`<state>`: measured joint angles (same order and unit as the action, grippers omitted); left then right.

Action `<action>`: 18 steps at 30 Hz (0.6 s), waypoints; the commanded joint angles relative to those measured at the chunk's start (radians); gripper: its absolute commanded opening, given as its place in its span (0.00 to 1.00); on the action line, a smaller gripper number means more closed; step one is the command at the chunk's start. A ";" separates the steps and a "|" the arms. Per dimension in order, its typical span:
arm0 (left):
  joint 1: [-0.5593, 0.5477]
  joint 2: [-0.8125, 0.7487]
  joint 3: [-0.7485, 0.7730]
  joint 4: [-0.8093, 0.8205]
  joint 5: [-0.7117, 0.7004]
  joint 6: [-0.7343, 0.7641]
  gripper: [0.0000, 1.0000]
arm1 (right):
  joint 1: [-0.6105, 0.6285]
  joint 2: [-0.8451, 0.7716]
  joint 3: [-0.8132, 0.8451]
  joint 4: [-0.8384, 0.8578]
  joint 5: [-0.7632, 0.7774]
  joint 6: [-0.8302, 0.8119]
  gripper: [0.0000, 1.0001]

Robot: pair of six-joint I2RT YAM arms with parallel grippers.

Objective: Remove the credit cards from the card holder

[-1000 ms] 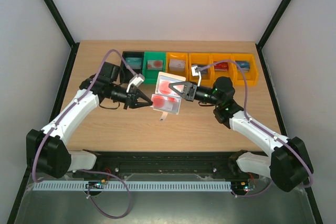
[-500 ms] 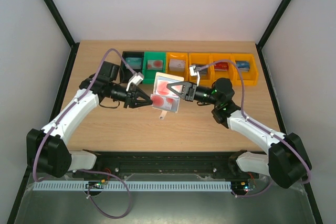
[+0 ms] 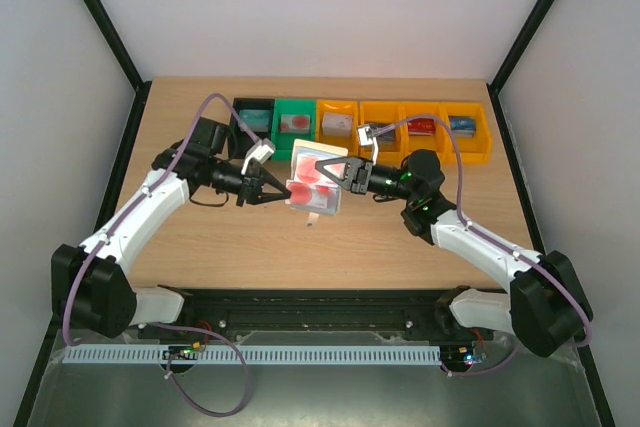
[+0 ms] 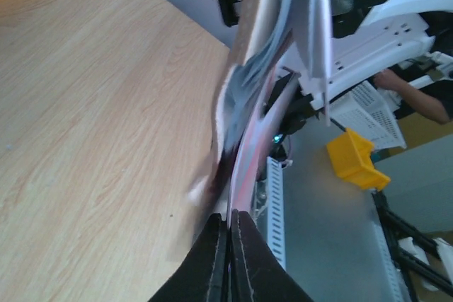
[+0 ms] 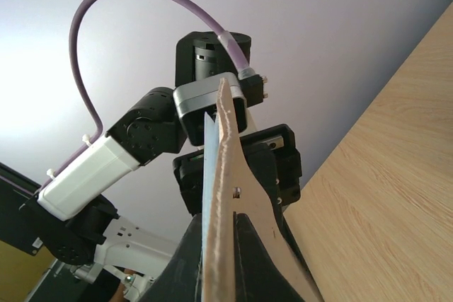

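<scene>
White card holder contains red-marked credit cards.

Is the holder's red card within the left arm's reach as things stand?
Likely yes: the right end effector holds the holder up, and the left end effector apparently pinches an edge of the red card.
</scene>
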<state>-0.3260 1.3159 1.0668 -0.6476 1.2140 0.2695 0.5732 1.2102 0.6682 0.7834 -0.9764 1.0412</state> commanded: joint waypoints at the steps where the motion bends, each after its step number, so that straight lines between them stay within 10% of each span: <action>1: -0.012 -0.001 0.024 -0.020 0.083 0.043 0.02 | 0.011 0.001 0.013 0.047 -0.012 -0.002 0.02; 18: 0.103 -0.021 0.009 0.045 -0.031 -0.049 0.02 | -0.200 -0.110 0.018 -0.291 -0.014 -0.186 0.02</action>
<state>-0.2462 1.3106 1.0653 -0.6266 1.2041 0.2455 0.4202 1.1404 0.6758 0.5217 -0.9646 0.8856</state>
